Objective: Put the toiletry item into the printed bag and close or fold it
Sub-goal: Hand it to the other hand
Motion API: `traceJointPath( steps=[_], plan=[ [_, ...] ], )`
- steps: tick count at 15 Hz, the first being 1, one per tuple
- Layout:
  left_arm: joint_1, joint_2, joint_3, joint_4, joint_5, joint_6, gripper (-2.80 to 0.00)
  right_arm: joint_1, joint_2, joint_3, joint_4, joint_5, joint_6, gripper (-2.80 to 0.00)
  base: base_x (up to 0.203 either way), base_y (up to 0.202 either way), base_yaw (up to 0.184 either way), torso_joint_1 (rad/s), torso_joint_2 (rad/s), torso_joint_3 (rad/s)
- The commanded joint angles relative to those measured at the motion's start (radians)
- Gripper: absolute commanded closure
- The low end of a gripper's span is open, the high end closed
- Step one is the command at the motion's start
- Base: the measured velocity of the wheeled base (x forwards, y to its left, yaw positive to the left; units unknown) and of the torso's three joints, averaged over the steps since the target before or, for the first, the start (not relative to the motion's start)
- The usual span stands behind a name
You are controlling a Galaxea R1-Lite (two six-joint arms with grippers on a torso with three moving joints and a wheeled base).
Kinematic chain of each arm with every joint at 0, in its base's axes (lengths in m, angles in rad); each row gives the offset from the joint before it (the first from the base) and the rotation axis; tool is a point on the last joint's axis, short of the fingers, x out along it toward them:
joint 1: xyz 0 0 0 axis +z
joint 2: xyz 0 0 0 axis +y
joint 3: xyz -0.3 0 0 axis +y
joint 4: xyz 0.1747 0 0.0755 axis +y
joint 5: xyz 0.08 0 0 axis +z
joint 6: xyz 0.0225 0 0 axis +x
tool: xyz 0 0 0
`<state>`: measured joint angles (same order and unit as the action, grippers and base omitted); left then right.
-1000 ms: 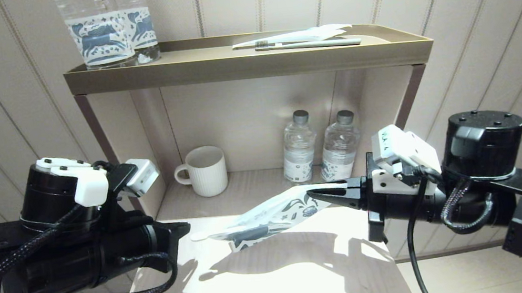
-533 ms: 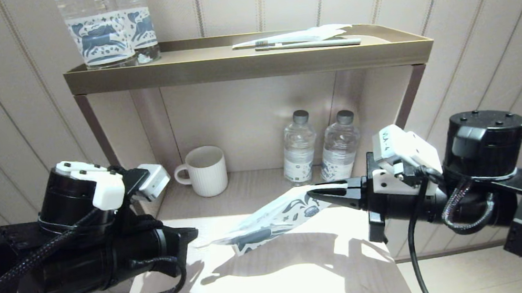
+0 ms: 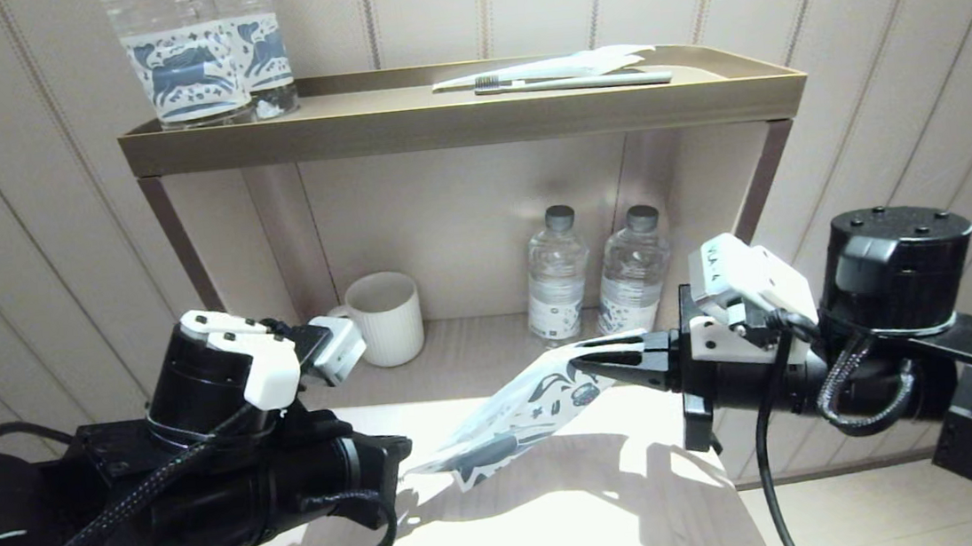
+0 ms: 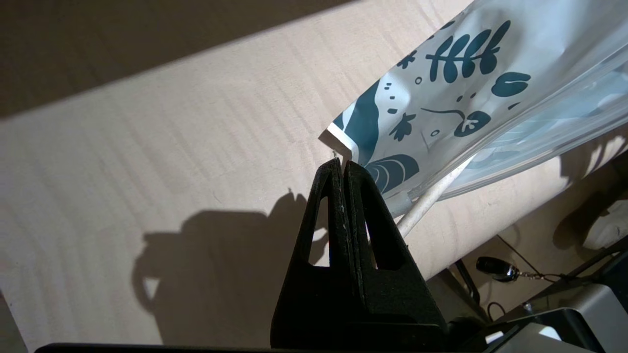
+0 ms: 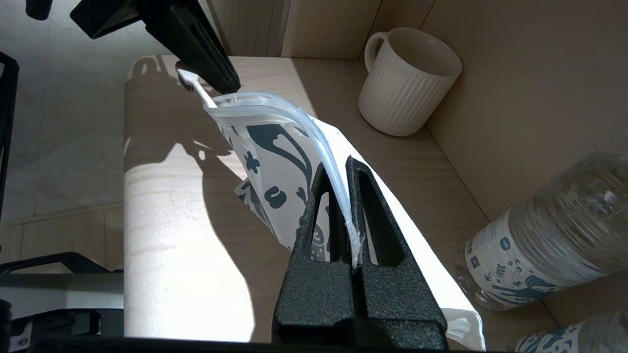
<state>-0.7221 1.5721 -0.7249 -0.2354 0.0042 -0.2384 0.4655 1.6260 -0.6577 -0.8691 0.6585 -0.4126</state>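
Two black grippers meet over a pale wooden table (image 3: 564, 524). The right gripper (image 3: 585, 361) comes in from the right, and its fingers are pinched tight on one edge of the printed bag (image 3: 517, 408). The bag hangs in the air over the middle of the table, with its open mouth tilted down toward the left. In the right wrist view the bag's clear edge (image 5: 314, 142) runs right between the two fingers.

A thin white stick, the toothbrush (image 4: 431, 196), pokes out of the bag's low end. Most of it is inside the bag. The left gripper (image 4: 340, 164) is pressed shut with nothing clearly between its fingers. Its tip is right at the bag's corner, just beside the white stick. In the head view, the left arm (image 3: 230, 485) lies low on the near left and hides its own fingers.

Behind the table is a shelf. A white mug (image 3: 383, 318) and two small water bottles (image 3: 597, 271) stand in it. On top lie another toothbrush (image 3: 575, 82) and two tall bottles (image 3: 197, 51) with blue horses.
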Motion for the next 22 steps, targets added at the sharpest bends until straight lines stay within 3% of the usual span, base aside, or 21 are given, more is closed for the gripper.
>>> traceJointPath(
  steps=[1, 8, 12, 14, 18, 22],
  plan=[
    [0.014, 0.002, -0.001, -0.001, 0.002, -0.003, 0.0, -0.001, 0.001, -0.002, -0.005, 0.003, -0.002, 0.0, 0.0, 0.0, 0.0, 0.0, 0.0, 0.0],
    [0.204, -0.009, -0.106, -0.001, -0.03, 0.002, 0.0, -0.025, -0.009, -0.007, -0.005, 0.007, -0.002, 0.0, 0.0, 0.0, 0.0, 0.0, 0.0, 0.0],
    [0.21, 0.01, -0.052, -0.005, -0.036, -0.004, 0.0, -0.022, -0.003, -0.017, -0.004, 0.001, 0.0, 0.0, 0.0, 0.0, 0.0, 0.0, 0.0, 0.0],
    [0.193, 0.031, 0.012, -0.073, -0.035, -0.026, 0.0, -0.022, 0.005, -0.032, -0.001, 0.0, 0.016, 0.0, 0.0, 0.0, 0.0, 0.0, 0.0, 0.0],
    [0.18, 0.06, 0.162, -0.22, -0.032, -0.044, 0.0, -0.018, 0.019, -0.054, -0.004, -0.033, 0.131, 0.0, 0.0, 0.0, 0.0, 0.0, 0.0, 0.0],
    [0.181, 0.011, 0.206, -0.26, -0.023, -0.044, 0.0, -0.008, 0.059, -0.015, -0.008, -0.079, 0.136, 0.0, 0.0, 0.0, 0.0, 0.0, 0.0, 0.0]
  ],
)
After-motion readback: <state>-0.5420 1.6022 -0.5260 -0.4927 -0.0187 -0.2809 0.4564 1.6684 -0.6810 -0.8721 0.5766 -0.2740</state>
